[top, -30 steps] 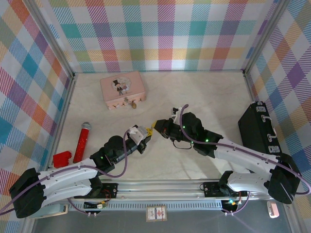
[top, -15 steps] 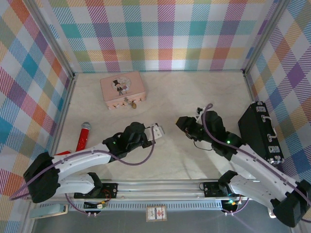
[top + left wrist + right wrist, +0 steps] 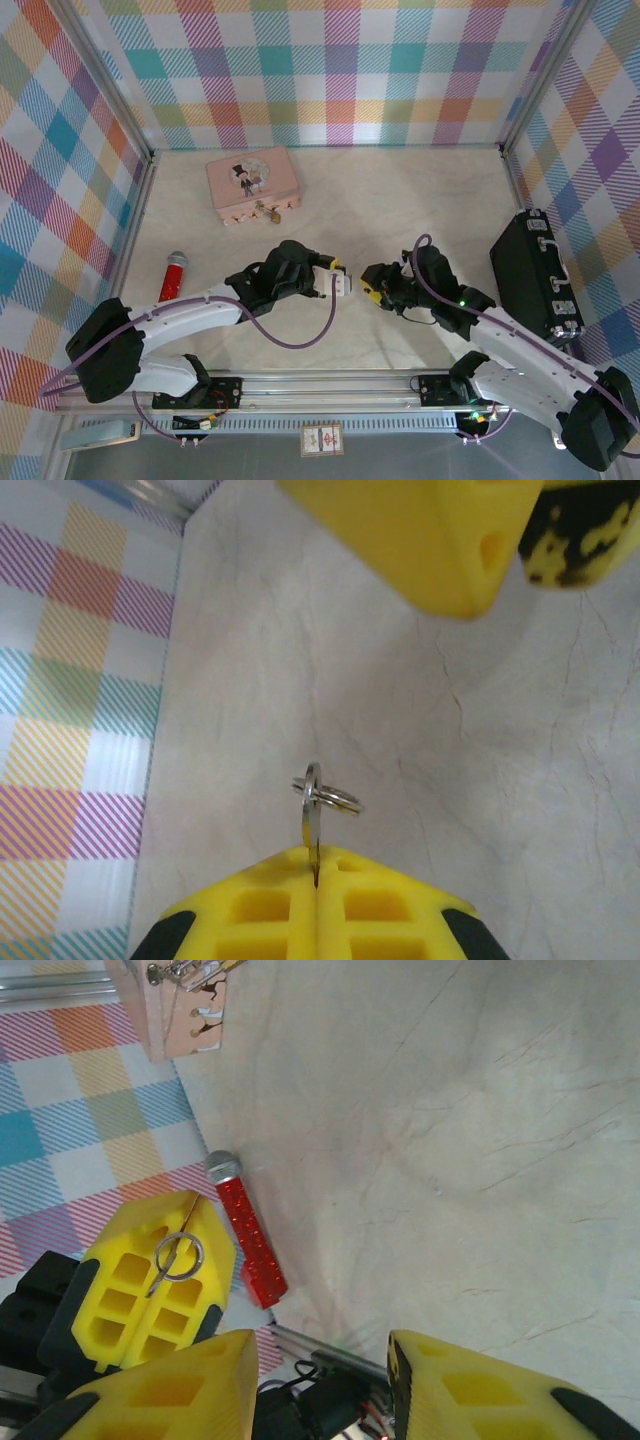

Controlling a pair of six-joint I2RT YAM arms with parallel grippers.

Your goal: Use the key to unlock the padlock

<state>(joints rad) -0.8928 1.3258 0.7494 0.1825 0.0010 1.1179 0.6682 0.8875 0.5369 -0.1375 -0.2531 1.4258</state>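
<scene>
My left gripper [image 3: 341,277] is shut on the key [image 3: 312,825], a thin metal key that stands edge-on from the yellow fingers [image 3: 250,910] with a small split ring [image 3: 328,797] through its head. The right wrist view shows the same key [image 3: 172,1258] against the left gripper's yellow pads. My right gripper [image 3: 320,1360] is open and empty, facing the left gripper from a short gap at mid-table [image 3: 371,284]. The small brass padlock [image 3: 272,211] hangs on the front of the pink case [image 3: 250,180], far from both grippers.
A red glitter stick [image 3: 170,276] lies at the left by the wall, also seen as the red stick [image 3: 247,1240]. A black case [image 3: 533,268] stands along the right wall. Bare table lies between the grippers and the pink case.
The two grippers, touching a second ago, drew apart. My left gripper has reached further right; my right gripper pulled back right, then dropped a little nearer.
</scene>
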